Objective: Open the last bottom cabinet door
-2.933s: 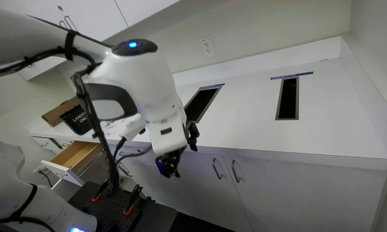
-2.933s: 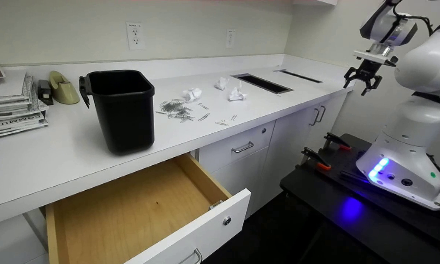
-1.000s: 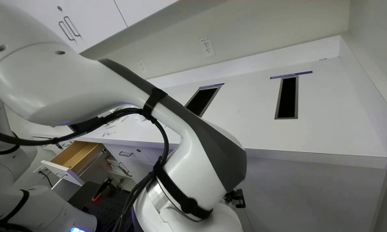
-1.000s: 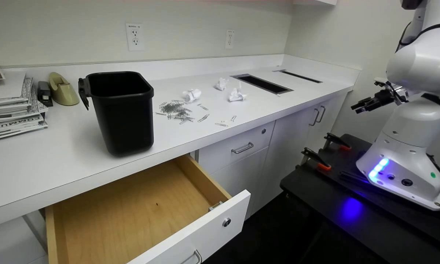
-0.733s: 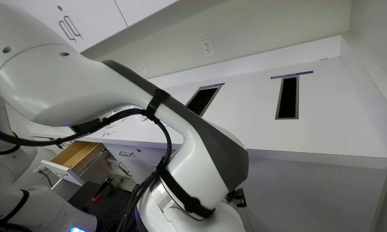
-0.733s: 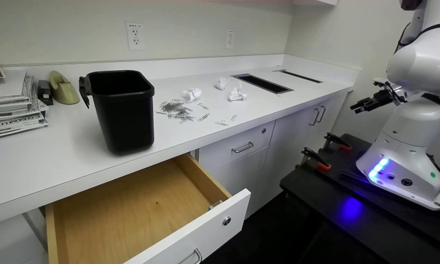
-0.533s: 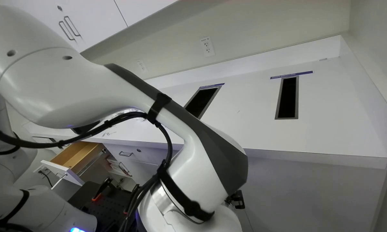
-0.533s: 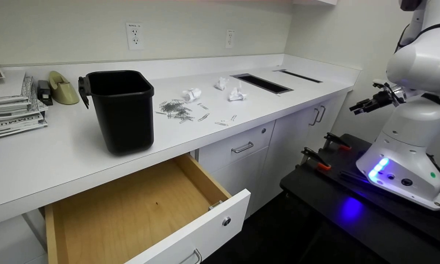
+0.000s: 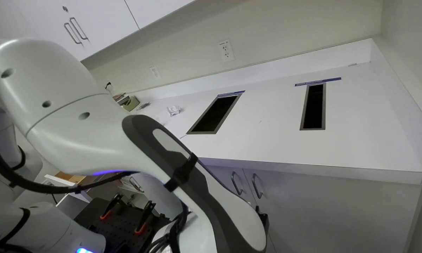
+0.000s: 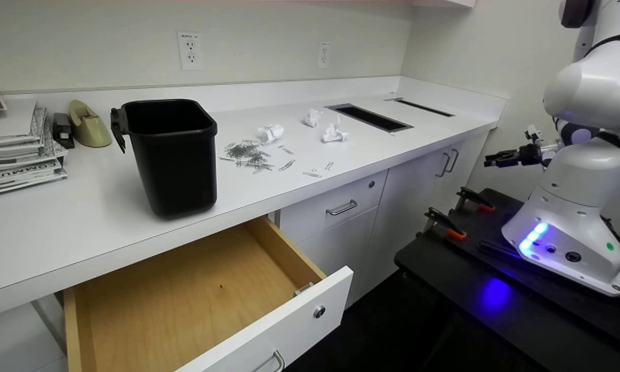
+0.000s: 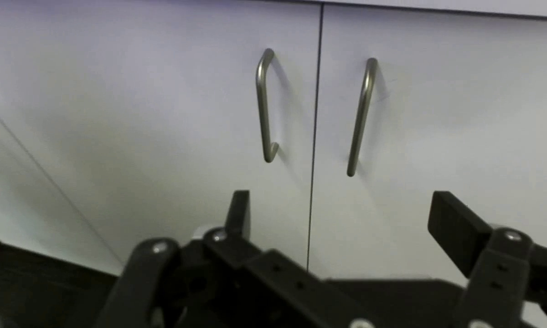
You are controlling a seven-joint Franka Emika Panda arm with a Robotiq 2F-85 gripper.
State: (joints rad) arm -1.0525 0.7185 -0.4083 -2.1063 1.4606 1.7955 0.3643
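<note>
I am holding the gripper [image 11: 339, 216] spread wide in front of the front edge of the counter [image 9: 274, 144]. The last bottom cabinet door [image 9: 337, 214] is standing closed beneath that edge, stretching toward the corner by the side wall [image 9: 409, 52]; its silver handle [image 11: 360, 118] is showing above the fingertips [image 11: 239, 212] in my wrist view. Farther along, a drawer [image 10: 289, 323] is sitting pulled out.

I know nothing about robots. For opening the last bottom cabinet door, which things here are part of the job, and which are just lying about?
Part of the job:
gripper, open
last bottom cabinet door, closed
that door's handle

Just lying about on the counter:
black bin
paper clips
crumpled papers
tape dispenser
stack of papers
</note>
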